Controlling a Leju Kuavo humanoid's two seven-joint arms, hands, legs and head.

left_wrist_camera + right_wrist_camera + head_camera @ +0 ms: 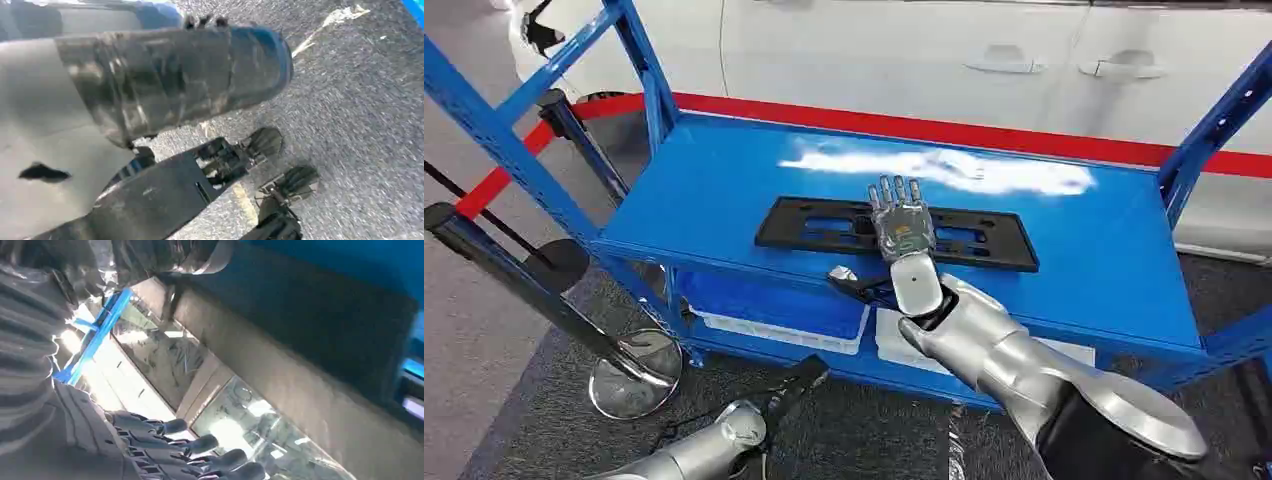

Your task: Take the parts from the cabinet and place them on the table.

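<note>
A white car (944, 60) is standing behind everything, with two door handles showing along its side and a red barrier belt stretched across in front of its body. In front of it, a blue metal rack (1064, 250) is taking up the middle of the head view, its flat top shelf catching a bright glare and its angled blue uprights rising at both ends. Under the top shelf, a lower level is holding blue bins with white edges (774, 315). The floor is covered in dark grey carpet (874, 430). At the left, black stanchion posts are leaning across the picture, one ending in a round chrome base (636, 375).

A long black plastic part (824, 225), flat and slotted, is lying on the top shelf toward its front edge. The right hand (902, 222) is reaching over the middle of this part, palm down, with its fingers stretched out straight and slightly apart; it is gripping nothing, and whether it is touching the part cannot be told. In the right wrist view the dark fingers (200, 445) are lying extended side by side.

The left hand (799, 380) is hanging low beside the rack, above the carpet. In the left wrist view its fingers (265, 142) are loosely spread, with nothing between them.
</note>
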